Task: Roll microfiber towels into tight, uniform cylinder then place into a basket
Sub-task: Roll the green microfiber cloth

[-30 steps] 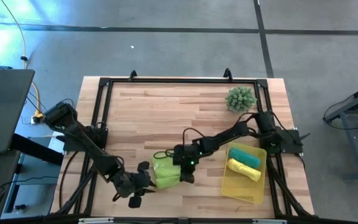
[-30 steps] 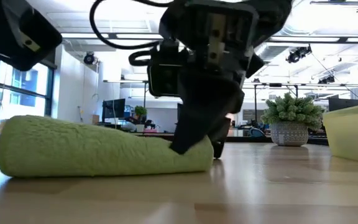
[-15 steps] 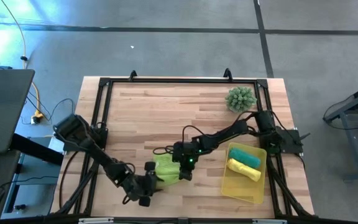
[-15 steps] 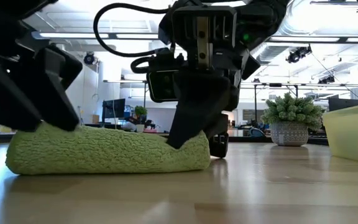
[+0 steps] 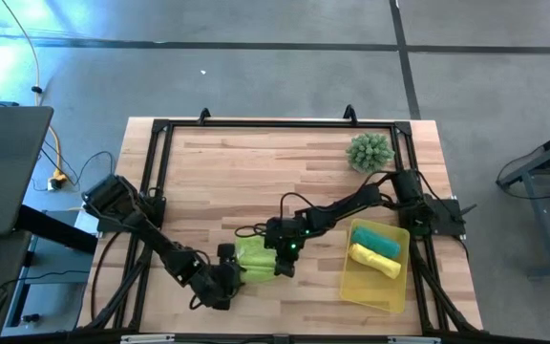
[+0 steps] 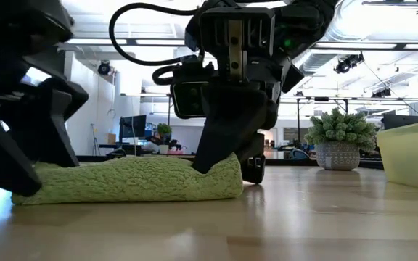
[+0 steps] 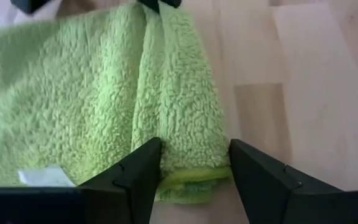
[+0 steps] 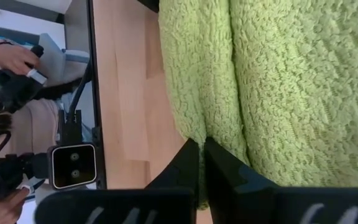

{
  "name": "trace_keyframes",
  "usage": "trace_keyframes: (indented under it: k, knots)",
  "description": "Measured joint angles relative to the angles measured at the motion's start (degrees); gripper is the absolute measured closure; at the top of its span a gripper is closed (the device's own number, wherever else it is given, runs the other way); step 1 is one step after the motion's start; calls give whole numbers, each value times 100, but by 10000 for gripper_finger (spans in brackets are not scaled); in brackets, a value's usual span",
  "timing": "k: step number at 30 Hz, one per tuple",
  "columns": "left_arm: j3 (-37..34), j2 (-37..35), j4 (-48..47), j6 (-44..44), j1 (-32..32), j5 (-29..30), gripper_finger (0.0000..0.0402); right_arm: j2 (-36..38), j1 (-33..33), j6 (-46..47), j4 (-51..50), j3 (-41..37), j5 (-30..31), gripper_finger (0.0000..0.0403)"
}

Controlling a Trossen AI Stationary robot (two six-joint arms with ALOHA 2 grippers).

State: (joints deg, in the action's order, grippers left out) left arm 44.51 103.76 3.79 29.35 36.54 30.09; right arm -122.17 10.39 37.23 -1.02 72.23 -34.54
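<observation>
The lime green towel (image 5: pixel 256 256) lies on the table near its front edge, partly rolled, with a thick fold along one side (image 7: pixel 185 93). My left gripper (image 5: pixel 223 274) is at the towel's left end, its fingers on either side of the roll's end. My right gripper (image 5: pixel 280 258) is shut on the towel's right end. The yellow translucent basket (image 5: pixel 375 289) stands to the right. A rolled teal towel (image 5: pixel 378 240) and a rolled yellow towel (image 5: pixel 374 260) lie in it. My left gripper has the end of the rolled part (image 7: pixel 194 177) between its two fingers (image 7: pixel 143 171), slanting down from the table's left and along the roll. The towel rests on the table. My right gripper pinches a thin fold (image 8: pixel 199 134) at the towel's right end between its nearly closed fingers (image 8: pixel 229 177). It slants down from above (image 6: pixel 227 156), and the towel lies on the table.
A spiky green plant in a pot (image 5: pixel 370 151) stands at the far right of the table. The basket's wall (image 6: pixel 412 156) rises at the right in the low view. A person's hands (image 8: pixel 11 56) show beyond the table's edge.
My left gripper has gone from the near edge toward the towel's left end and now has the roll's end between its fingers. The towel's left end has been pressed lower and flatter. My right gripper has kept its place on the right end.
</observation>
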Motion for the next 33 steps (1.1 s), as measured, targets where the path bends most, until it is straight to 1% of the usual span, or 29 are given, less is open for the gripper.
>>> trace_keyframes:
  k: [3, 5, 8, 10, 15, 17, 19, 23, 26, 28, 30, 33]
  knots:
    - [3, -4, 52, 353, -53, -77, 221, 1, 0, -17, 0, 0, -1, 403]
    - [2, -4, 48, 633, -64, -71, 234, 2, 1, -15, 0, 0, -1, 403]
    - [9, 33, -74, 865, -66, -86, 270, 2, 2, -13, 0, 0, -2, 403]
    - [15, 129, -69, 989, -64, 5, 302, 2, 2, -11, 23, 0, -4, 403]
    - [22, 303, 63, 1425, -42, 7, 380, 2, 7, 2, 95, -2, 60, 402]
    - [11, 257, 100, 1616, -21, -46, 391, 7, 6, -8, 110, -1, 66, 401]
    - [7, 146, 169, 1652, 24, -235, 388, 24, 7, -68, 108, -4, 112, 399]
    - [-13, 37, 375, 1819, 89, -677, 383, 180, 0, -652, 145, -9, 313, 391]
    - [-21, 37, 519, 2273, 87, -888, 389, 318, 42, -1287, 83, -7, 734, 386]
    - [-119, 36, 692, 2587, 93, -918, 391, 394, 107, -1887, 1, -9, 1028, 384]
    - [-313, 26, 1040, 2915, 99, -917, 391, 469, 197, -2601, -81, -9, 1356, 382]
    - [-835, 21, 2107, 3347, 169, -904, 392, 529, 356, -3635, -212, -9, 1796, 372]
